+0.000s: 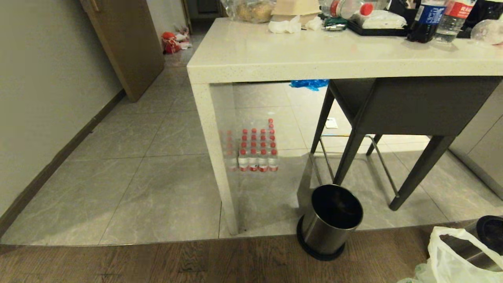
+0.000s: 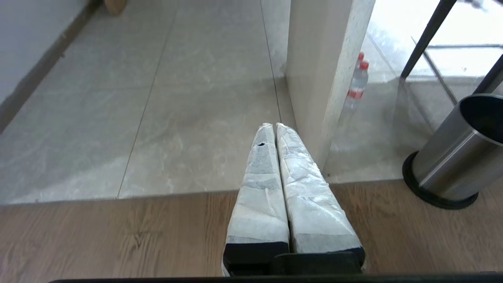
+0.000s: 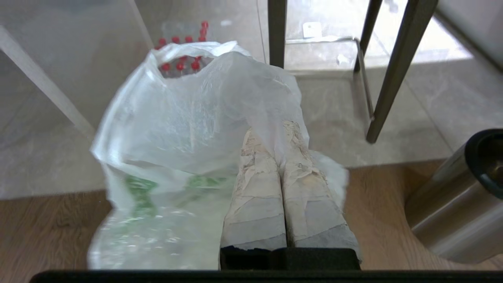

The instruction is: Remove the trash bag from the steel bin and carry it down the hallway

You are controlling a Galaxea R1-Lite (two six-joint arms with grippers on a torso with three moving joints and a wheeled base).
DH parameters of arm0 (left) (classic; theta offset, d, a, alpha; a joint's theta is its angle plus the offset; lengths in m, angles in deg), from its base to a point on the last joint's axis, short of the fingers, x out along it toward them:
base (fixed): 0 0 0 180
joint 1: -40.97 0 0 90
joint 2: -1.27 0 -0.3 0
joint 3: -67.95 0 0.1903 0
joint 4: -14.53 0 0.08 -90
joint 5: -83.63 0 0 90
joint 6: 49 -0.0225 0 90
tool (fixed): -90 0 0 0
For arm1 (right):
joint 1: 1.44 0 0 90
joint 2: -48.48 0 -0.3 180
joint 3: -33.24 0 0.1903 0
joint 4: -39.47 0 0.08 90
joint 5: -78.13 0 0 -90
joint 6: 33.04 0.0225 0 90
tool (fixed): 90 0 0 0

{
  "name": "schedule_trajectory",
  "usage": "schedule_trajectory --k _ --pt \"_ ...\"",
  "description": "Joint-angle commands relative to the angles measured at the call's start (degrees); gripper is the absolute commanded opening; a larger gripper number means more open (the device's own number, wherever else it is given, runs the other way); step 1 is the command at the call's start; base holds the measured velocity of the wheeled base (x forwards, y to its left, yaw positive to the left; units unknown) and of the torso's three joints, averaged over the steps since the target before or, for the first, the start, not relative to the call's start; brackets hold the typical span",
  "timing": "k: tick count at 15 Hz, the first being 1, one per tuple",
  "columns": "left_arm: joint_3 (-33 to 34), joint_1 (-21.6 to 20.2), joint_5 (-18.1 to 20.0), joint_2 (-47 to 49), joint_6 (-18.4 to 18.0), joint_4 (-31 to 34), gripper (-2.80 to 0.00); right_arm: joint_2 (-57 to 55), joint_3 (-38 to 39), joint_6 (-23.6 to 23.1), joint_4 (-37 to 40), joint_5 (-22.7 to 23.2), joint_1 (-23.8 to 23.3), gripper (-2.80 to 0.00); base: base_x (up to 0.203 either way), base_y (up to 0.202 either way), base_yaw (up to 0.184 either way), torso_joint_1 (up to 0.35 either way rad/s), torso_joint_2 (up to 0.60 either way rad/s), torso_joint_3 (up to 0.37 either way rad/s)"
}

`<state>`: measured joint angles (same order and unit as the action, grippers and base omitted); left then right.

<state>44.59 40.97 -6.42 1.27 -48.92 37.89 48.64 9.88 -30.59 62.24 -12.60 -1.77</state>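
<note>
- Hanging at 5 o'clock in the head view: thin translucent whitish plastic trash bag with green printing [image 1: 452,259], already out of the bin.
- Clamping a fold of that bag's upper edge: right claw [image 3: 281,129], tape-wrapped fingers pressed together on the plastic.
- Standing at 5 o'clock in the head view, on the seam between wood floor and grey marbled floor tiles [image 1: 129,188]: small round brushed-steel bin with black base ring [image 1: 330,222], tilting slightly, dark inside, no liner showing.
- Showing beside the bag at 4 o'clock: part of a second steel bin [image 1: 489,236].
- Hovering over the wood floor, holding nothing: left claw [image 2: 275,127], fingers together.
- Sitting under the pale stone table [image 1: 314,55] at 11 o'clock from the bin: red-capped clear water bottles [image 1: 255,153].
- Tucked under the table: dark stool [image 1: 393,114].
</note>
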Motion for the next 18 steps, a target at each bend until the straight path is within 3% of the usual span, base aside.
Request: schedule_trajectory --k 1,8,14,18 --pt "0.08 0.00 -0.04 0.00 0.01 0.01 -2.80 -0.16 0.00 0.01 -0.02 0.03 -0.02 -2.80 0.000 0.000 0.000 0.000 0.00 0.203" --pt "0.00 0.00 -0.04 0.00 0.01 0.00 -2.80 -0.16 0.00 0.02 -0.02 -0.06 -0.02 -2.80 0.000 0.000 0.000 0.002 0.00 0.194" --pt "0.09 0.00 -0.12 0.00 -1.17 0.28 -2.80 -0.16 0.00 0.04 -0.02 0.00 -0.02 -2.80 0.000 0.000 0.000 0.000 0.00 0.022" --pt "0.09 0.00 -0.12 0.00 -0.07 0.26 -2.80 -0.16 0.00 0.01 -0.02 -0.06 -0.02 -2.80 0.001 0.014 -0.002 -0.001 0.00 0.000"
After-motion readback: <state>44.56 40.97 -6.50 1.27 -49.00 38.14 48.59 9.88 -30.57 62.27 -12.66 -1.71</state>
